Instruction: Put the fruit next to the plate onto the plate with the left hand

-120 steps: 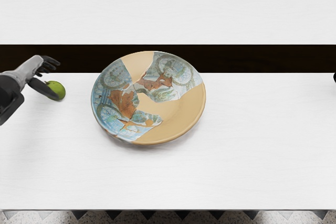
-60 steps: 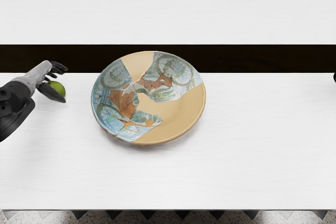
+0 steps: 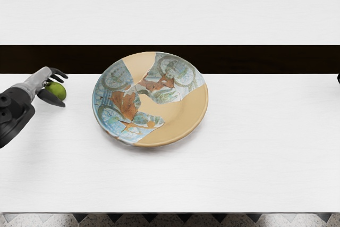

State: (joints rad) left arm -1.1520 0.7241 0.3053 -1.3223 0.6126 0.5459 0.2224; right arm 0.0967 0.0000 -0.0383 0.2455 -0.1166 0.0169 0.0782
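Note:
A small green fruit (image 3: 58, 91) lies on the white table (image 3: 255, 152), a short way left of the plate (image 3: 186, 115). The plate is wide and tan, with blue, green and orange patches on its left half. My left hand (image 3: 57, 89) comes in from the left edge. Its dark fingers (image 3: 57, 74) curl over the top of the fruit and the thumb (image 3: 52, 99) lies under its near side, but the hand is not yet shut on the fruit. Part of the fruit is hidden by the fingers. Nothing lies on the plate.
A dark gap (image 3: 239, 59) runs behind the table's far edge, with a second white surface (image 3: 170, 14) beyond it. A dark sliver of the right arm (image 3: 338, 78) shows at the right edge.
The left hand has closed in on the fruit: the fingers dropped from above it onto its top, and the thumb drew in beneath. The fruit has barely moved.

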